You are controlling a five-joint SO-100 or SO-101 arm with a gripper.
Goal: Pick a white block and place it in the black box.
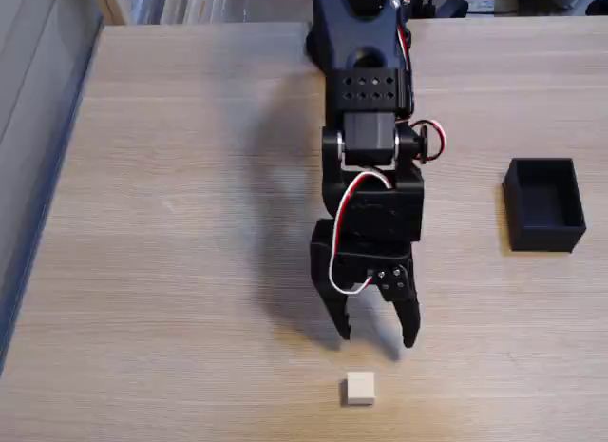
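White block (360, 388) first: it lies on the wooden table (190, 223) near the bottom edge of the fixed view, a small off-white cube sitting flat, with a thin shadow on its left side. My claw (378, 334) hangs just above it in the picture, tips pointing down toward it, and the cube sits roughly under the gap between my two fingers, a little nearer the one on the picture's left. A strip of bare wood shows between my fingertips (343, 330) and the cube, so I am not touching it. My fingers stand apart, nothing between them.

Off to the right in the same view, well away from both me and the cube, stands the black box (543, 204), open side up, its inside dark and seemingly bare. Nothing lies on the wood between cube and box.

My arm (366, 100) reaches down the middle of the picture from the far edge of the table, red and white wires looping beside the wrist, my shadow falling on the boards to the left. Beyond the table's far edge there is some clutter too cropped to make out.
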